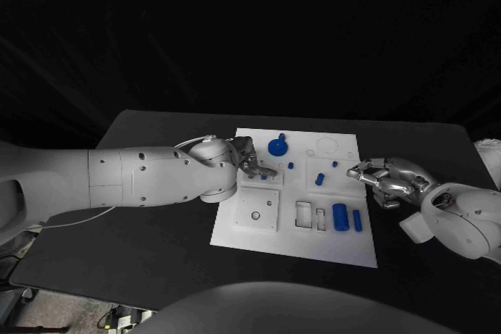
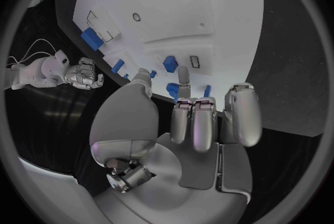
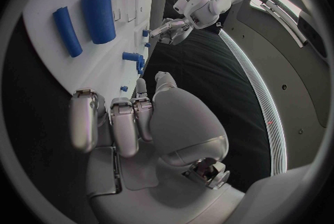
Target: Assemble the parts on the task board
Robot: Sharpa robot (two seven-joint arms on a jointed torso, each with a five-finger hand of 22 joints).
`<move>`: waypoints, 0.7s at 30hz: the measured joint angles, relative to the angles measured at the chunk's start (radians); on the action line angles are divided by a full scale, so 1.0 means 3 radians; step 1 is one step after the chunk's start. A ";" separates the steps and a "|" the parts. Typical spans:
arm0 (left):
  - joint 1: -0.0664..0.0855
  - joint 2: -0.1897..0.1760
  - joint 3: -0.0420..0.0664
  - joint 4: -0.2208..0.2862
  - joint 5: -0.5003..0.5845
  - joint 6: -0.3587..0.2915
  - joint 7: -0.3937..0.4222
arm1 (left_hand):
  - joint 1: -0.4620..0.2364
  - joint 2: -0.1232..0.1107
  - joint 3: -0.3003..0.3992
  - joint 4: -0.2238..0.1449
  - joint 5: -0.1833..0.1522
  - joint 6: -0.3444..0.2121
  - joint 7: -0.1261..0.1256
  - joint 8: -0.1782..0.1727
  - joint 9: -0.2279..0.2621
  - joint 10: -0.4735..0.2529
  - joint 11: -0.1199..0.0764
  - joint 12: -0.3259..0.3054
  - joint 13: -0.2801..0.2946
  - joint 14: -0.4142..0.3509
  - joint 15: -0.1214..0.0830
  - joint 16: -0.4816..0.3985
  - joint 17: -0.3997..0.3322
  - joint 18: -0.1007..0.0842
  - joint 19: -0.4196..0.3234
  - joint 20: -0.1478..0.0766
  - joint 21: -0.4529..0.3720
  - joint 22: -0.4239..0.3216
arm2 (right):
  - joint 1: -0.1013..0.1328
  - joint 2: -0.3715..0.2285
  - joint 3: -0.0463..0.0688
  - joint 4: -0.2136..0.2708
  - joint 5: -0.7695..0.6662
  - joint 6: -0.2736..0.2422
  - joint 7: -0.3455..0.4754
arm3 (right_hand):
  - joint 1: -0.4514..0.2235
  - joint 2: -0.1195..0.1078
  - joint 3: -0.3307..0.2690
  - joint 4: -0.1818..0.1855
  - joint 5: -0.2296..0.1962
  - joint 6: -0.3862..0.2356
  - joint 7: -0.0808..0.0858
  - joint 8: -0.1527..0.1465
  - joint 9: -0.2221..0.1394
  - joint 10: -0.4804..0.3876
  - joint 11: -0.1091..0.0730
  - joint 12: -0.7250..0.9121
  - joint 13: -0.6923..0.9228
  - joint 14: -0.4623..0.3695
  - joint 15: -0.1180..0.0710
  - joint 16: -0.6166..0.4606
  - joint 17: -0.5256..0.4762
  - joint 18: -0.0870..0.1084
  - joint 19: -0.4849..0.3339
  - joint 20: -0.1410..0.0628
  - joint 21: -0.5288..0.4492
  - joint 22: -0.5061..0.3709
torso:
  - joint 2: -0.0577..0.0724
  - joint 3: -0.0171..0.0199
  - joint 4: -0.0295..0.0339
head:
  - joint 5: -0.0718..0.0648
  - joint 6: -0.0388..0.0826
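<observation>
The white task board (image 1: pixel 295 236) lies mid-table. A round blue part (image 1: pixel 278 146) stands near its far edge, with small blue parts (image 1: pixel 321 179) beside it. A thick blue cylinder (image 1: pixel 340 215) and a thin one (image 1: pixel 357 219) lie toward the near right. My left hand (image 1: pixel 250 164) hovers over the board's left edge. In the left wrist view the left hand (image 2: pixel 195 123) has its thumb and one finger stretched apart toward a blue part (image 2: pixel 170 63), the others curled, holding nothing. My right hand (image 1: pixel 384 178) is curled by the board's right edge, and the right hand (image 3: pixel 118 123) grips nothing.
A raised white block with a hole (image 1: pixel 257 209) sits on the board's near left, with rectangular slots (image 1: pixel 304 214) beside it. Black table (image 1: pixel 156 240) surrounds the board on all sides.
</observation>
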 measured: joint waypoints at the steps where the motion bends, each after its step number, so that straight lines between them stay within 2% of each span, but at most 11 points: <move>1: 0.0008 -0.0023 0.0003 0.0019 -0.0003 -0.0019 0.0000 | 0.0000 0.0000 -0.0035 -0.0001 0.0000 -0.0006 -0.0006 0.0011 0.0012 0.0000 0.0000 0.0000 0.0000 0.0000 0.0000 0.0000 0.0000 0.0000 0.0000 0.0000 0.0000 0.0000 | 0.0000 -0.0001 0.0000 0.0000 0.0000 0.0000 0.0000 | 0.0000 0.0000 0.0000 0.0000 0.0000 0.0000 0.0000 0.0000 0.0000 0.0000 0.0000 0.0000 0.0000 0.0004 0.0004 0.0000 0.0000 0.0000 0.0000 0.0000 0.0000 0.0001 | 0.0000 0.0000 -0.0001 | -0.0002 0.0000; 3: 0.0034 -0.0074 0.0009 0.0066 -0.0010 -0.0058 0.0000 | -0.0010 0.0010 -0.0115 0.0000 0.0000 -0.0037 -0.0002 0.0048 0.0040 0.0000 0.0000 0.0000 0.0000 0.0000 0.0000 0.0000 0.0000 0.0000 0.0000 0.0000 0.0000 0.0000 | 0.0000 -0.0003 0.0000 0.0000 0.0000 0.0000 0.0000 | 0.0000 0.0000 0.0000 0.0000 0.0000 0.0000 0.0000 0.0000 0.0000 0.0000 0.0000 0.0001 0.0000 0.0004 0.0004 0.0000 0.0000 0.0000 0.0000 0.0000 0.0000 0.0002 | 0.0000 0.0000 -0.0002 | -0.0004 0.0000; 7: 0.0134 -0.0201 0.0015 0.0177 -0.0021 -0.0136 0.0000 | -0.0035 0.0035 -0.0236 -0.0001 0.0000 -0.0065 -0.0005 0.0092 0.0083 0.0000 0.0000 0.0000 0.0000 0.0000 0.0000 0.0000 0.0000 0.0000 0.0000 0.0000 0.0000 0.0000 | 0.0000 -0.0005 0.0000 0.0000 0.0000 -0.0001 0.0000 | 0.0000 0.0000 0.0000 0.0000 0.0000 0.0000 0.0000 0.0000 0.0000 0.0000 0.0000 0.0001 0.0000 0.0004 0.0004 0.0000 0.0000 0.0000 0.0000 0.0000 0.0000 0.0002 | -0.0001 0.0004 -0.0002 | -0.0014 0.0000; 10: 0.0244 -0.0301 0.0019 0.0260 -0.0012 -0.0201 0.0000 | -0.0056 0.0058 -0.0303 -0.0006 0.0000 -0.0065 -0.0005 0.0125 0.0113 0.0000 0.0000 0.0000 0.0000 0.0000 0.0000 0.0000 0.0000 0.0000 0.0000 0.0000 0.0037 0.0000 | 0.0000 -0.0006 0.0000 0.0003 0.0000 -0.0002 0.0000 | 0.0000 0.0000 0.0000 0.0000 0.0000 0.0000 0.0000 0.0000 0.0000 0.0000 0.0000 0.0002 0.0000 0.0004 0.0004 0.0000 0.0000 0.0000 0.0000 0.0000 0.0000 0.0002 | -0.0001 0.0004 -0.0002 | -0.0023 0.0000; 13: 0.0373 -0.0415 0.0021 0.0336 0.0057 -0.0272 0.0029 | -0.0011 0.0173 -0.0303 -0.0006 0.0025 -0.0102 -0.0006 0.0156 0.0137 0.0000 0.0000 0.0000 0.0000 0.0000 0.0000 0.0000 0.0000 0.0000 0.0000 0.0000 0.0094 0.0000 | 0.0000 -0.0005 0.0000 0.0005 0.0000 -0.0004 0.0004 | 0.0000 0.0000 0.0009 0.0009 0.0013 -0.0011 0.0011 0.0000 0.0000 -0.0001 0.0001 0.0002 0.0000 0.0004 0.0004 0.0000 0.0000 0.0000 0.0000 0.0000 0.0000 0.0002 | 0.0000 0.0004 -0.0002 | -0.0030 0.0000; 14: 0.0411 -0.0445 0.0022 0.0353 0.0085 -0.0294 0.0045 | 0.0051 0.0235 -0.0303 -0.0006 0.0138 -0.0121 -0.0011 0.0181 0.0150 0.0000 0.0000 0.0000 0.0000 0.0000 0.0000 0.0000 0.0000 0.0000 0.0000 0.0000 0.0124 0.0000 | 0.0000 -0.0005 0.0000 0.0007 0.0000 -0.0005 0.0005 | 0.0000 0.0000 0.0009 0.0009 0.0013 -0.0011 0.0011 0.0000 0.0000 -0.0011 0.0011 0.0002 0.0000 0.0004 0.0005 0.0000 0.0000 0.0000 0.0000 0.0000 0.0000 0.0001 | 0.0000 0.0004 -0.0002 | -0.0031 0.0000; 16: 0.0491 -0.0502 0.0024 0.0376 0.0159 -0.0339 0.0090 | 0.0197 0.0332 -0.0290 -0.0019 0.0480 -0.0136 -0.0006 0.0215 0.0171 -0.0007 0.0007 0.0000 0.0000 0.0000 0.0000 0.0000 0.0000 0.0000 0.0000 0.0000 0.0163 0.0001 | 0.0000 -0.0005 0.0000 0.0009 0.0000 -0.0007 0.0009 | 0.0000 0.0000 0.0009 0.0009 0.0013 -0.0011 0.0011 0.0000 0.0000 -0.0011 0.0011 0.0003 0.0000 0.0004 0.0005 0.0000 -0.0001 0.0000 0.0000 0.0000 0.0000 0.0001 | 0.0000 0.0004 -0.0002 | -0.0035 0.0000; 19: 0.0579 -0.0539 0.0024 0.0368 0.0265 -0.0374 0.0158 | 0.0450 0.0397 -0.0256 -0.0013 0.1010 -0.0148 -0.0018 0.0241 0.0179 -0.0007 0.0007 0.0000 0.0000 0.0000 0.0000 0.0000 0.0000 0.0000 0.0000 0.0000 0.0198 0.0003 | -0.0001 -0.0003 0.0000 0.0013 0.0000 -0.0010 0.0016 | 0.0000 0.0000 0.0009 0.0009 0.0013 -0.0011 0.0011 0.0000 0.0000 -0.0011 0.0011 0.0010 0.0000 0.0004 0.0005 0.0000 -0.0001 0.0000 0.0000 0.0000 0.0000 0.0001 | 0.0000 0.0004 -0.0001 | -0.0039 0.0000; 21: 0.0609 -0.0539 0.0020 0.0324 0.0317 -0.0376 0.0189 | 0.0570 0.0422 -0.0232 -0.0020 0.1289 -0.0160 -0.0029 0.0241 0.0178 -0.0007 0.0007 0.0000 0.0000 0.0000 0.0000 0.0000 -0.0001 0.0000 0.0000 0.0000 0.0233 0.0003 | -0.0001 0.0000 0.0000 0.0017 0.0000 -0.0013 0.0022 | 0.0008 0.0008 0.0009 0.0009 0.0013 -0.0011 0.0011 0.0000 0.0000 -0.0011 0.0011 0.0015 0.0000 0.0002 0.0008 0.0000 -0.0001 0.0000 0.0000 0.0000 0.0000 0.0001 | 0.0000 0.0004 0.0000 | -0.0035 0.0000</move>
